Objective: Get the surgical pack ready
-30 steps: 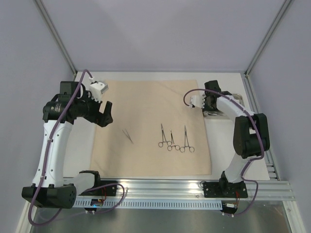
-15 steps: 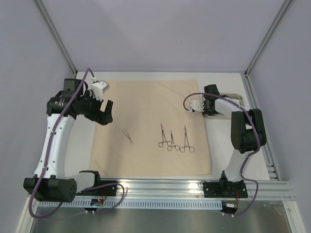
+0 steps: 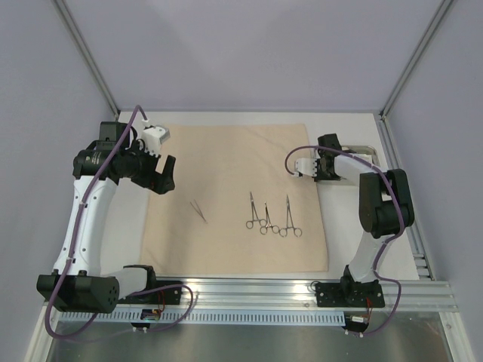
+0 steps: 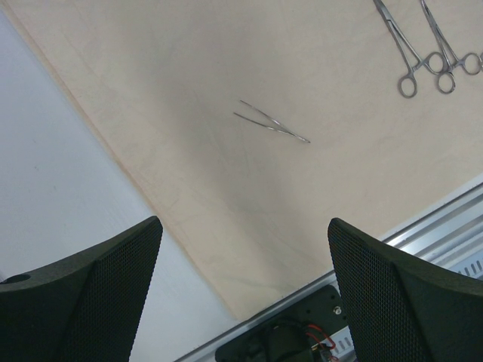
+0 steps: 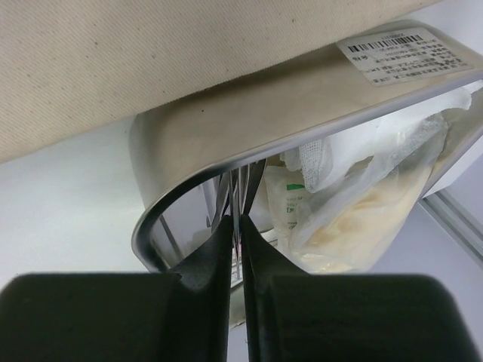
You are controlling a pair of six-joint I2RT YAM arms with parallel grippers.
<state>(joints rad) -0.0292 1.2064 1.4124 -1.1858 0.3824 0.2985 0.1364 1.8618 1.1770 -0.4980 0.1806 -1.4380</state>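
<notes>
**A:** Where does the pack stand?

**B:** The tan cloth (image 3: 234,158) lies spread flat on the white table (image 3: 127,226). Its near edge runs along the aluminium rail (image 3: 256,286). Three clamps (image 3: 266,217) lie side by side right of the cloth's middle, ring handles toward the arm bases and tips pointing away. The tweezers (image 3: 199,211) lie alone to their left, slanted and well apart from them.

**A:** And the tray?

**B:** The tray (image 5: 317,134) sits on the table just beside the cloth's right edge, toward the far end. It holds packets (image 5: 362,188) in clear wrap, a folded gauze (image 5: 328,154) and a barcode label (image 5: 407,51) at the far side. At the rounded near corner, thin steel shafts (image 5: 240,185) lean against the wall.

**A:** What is the right gripper doing?

**B:** The right gripper (image 5: 235,249) reaches down into that corner of the tray. Its fingers are almost together, with only a narrow slit between them. The steel shafts rise right at the tips, but I cannot tell whether anything is pinched.

**A:** And the left one?

**B:** The left gripper (image 4: 243,226) hangs above the cloth's left edge with its jaws spread wide and nothing between them. In its wrist camera the tweezers show ahead, clear of both fingers.
</notes>
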